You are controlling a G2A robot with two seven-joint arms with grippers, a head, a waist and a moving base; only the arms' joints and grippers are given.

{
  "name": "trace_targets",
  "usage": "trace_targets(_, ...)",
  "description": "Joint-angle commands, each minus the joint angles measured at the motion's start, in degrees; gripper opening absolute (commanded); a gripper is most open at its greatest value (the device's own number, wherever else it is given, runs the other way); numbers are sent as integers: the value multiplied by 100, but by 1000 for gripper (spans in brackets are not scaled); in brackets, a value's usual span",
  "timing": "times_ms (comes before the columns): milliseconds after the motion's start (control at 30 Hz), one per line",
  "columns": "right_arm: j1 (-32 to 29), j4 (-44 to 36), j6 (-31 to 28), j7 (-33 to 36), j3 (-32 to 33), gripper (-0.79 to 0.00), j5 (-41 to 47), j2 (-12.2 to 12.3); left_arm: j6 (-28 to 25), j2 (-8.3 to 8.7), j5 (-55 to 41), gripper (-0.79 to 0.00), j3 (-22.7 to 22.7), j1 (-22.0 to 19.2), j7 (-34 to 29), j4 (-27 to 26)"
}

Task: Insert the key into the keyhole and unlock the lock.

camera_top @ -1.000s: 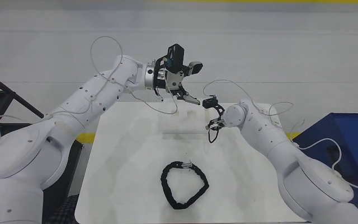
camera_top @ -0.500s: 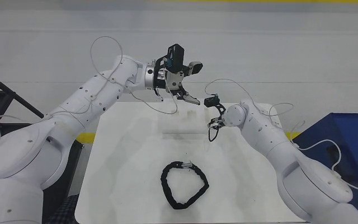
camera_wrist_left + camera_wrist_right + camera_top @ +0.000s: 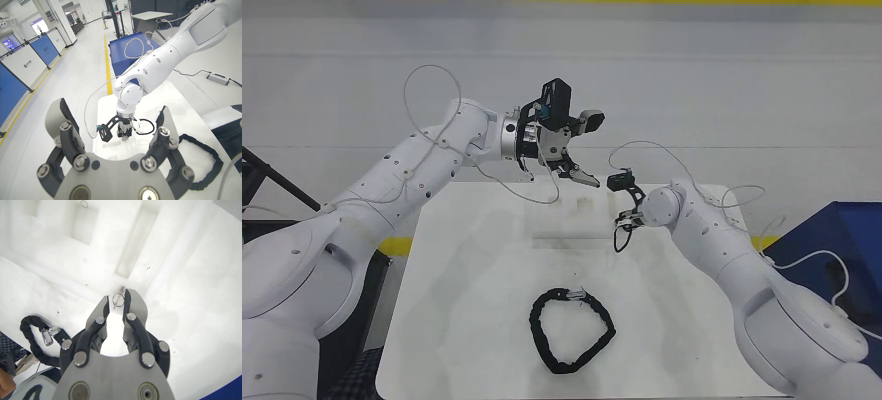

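Note:
A black fabric-covered chain lock (image 3: 572, 330) lies in a loop on the white table (image 3: 472, 330), and its chrome lock cylinder (image 3: 47, 337) rests at the loop's ends. A small key on a ring (image 3: 116, 301) lies on the table by the edge of a white foam tray (image 3: 56, 247). My right gripper (image 3: 116, 297) points down over it, open, with the key ring between its fingertips and the right pad (image 3: 126, 303) close to the ring. It also appears from above as the right gripper (image 3: 620, 238). My left gripper (image 3: 590, 150) hangs open and empty above the table's far edge.
The foam tray (image 3: 572, 215) has several rectangular recesses and sits at the back of the table. A blue bin (image 3: 842, 240) stands off the table to the right. The chain (image 3: 208, 151) lies in the front half of the table.
The right gripper has dipped very slightly toward the table. The left arm has kept still.

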Motion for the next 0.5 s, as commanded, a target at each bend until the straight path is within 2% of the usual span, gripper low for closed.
trace_targets(0, -1, 33, 10, -8, 9, -646, -16, -18, 0, 0, 0, 0, 0, 0, 0, 0)
trace_targets(400, 16, 268, -2, -39, 69, -696, -106, -136, 0, 0, 0, 0, 0, 0, 0, 0)
trace_targets(467, 26, 314, 8, -49, 84, -739, -113, -154, 0, 0, 0, 0, 0, 0, 0, 0)
